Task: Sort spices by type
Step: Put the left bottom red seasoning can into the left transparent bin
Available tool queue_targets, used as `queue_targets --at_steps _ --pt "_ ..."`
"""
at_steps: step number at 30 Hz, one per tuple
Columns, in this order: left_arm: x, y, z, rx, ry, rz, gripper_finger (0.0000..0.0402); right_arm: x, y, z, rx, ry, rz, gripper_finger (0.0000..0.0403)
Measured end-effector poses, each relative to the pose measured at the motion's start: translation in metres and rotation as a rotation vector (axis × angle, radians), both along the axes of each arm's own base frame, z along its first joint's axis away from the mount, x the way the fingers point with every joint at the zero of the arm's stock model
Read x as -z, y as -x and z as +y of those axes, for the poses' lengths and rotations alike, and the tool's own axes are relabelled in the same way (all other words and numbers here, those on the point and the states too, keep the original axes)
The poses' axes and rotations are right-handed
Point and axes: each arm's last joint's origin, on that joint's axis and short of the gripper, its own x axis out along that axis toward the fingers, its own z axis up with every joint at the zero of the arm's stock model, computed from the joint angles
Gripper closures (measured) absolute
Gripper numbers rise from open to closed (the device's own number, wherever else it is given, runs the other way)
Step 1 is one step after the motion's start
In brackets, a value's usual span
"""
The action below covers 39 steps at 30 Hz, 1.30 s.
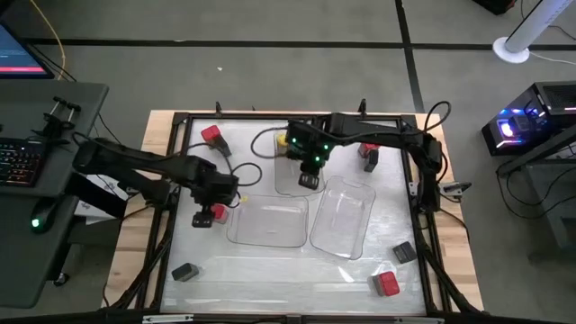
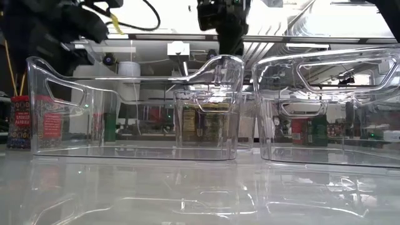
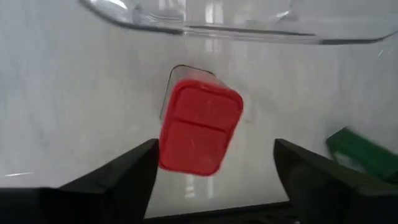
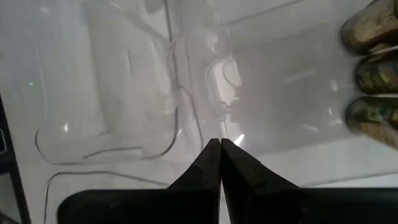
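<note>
Red-lidded spice jar (image 3: 200, 126) is seen standing free on the worktop (image 1: 270, 270) between the widely parted left gripper (image 3: 214, 168) fingers, beside a clear tray (image 1: 268, 223); right gripper (image 4: 221, 163), pressed closed, is held above the trays.

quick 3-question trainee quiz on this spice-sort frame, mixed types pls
1. True or false: the left gripper is clamped on the red-lidded spice jar.
2. The right gripper hangs over: A) a clear tray B) the bare wood edge C) the keyboard.
3. Fill in: the right gripper's fingers are ____.

Key:
1. False. In the left wrist view its fingers stand wide, with the jar between them and not touching either.
2. A. In the right wrist view clear trays lie under the tips.
3. Shut, the tips pressed together with nothing between them.
</note>
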Motion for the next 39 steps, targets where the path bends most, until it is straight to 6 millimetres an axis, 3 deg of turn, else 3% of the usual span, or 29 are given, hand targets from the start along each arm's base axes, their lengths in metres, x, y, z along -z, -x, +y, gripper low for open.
queue_targets --at_steps 7,25,39 --pt "0.014 -0.010 -0.001 0.164 -0.084 0.049 0.0071 -0.018 0.011 0.018 0.037 0.071 -0.016 0.0403" --pt "0.032 -0.007 0.000 0.113 -0.089 0.057 0.0073 -0.091 0.075 0.022 0.245 0.186 -0.192 0.0403" --pt "0.032 -0.008 -0.012 0.107 -0.110 0.030 0.0073 -0.117 0.106 0.022 0.340 0.260 -0.283 0.0403"
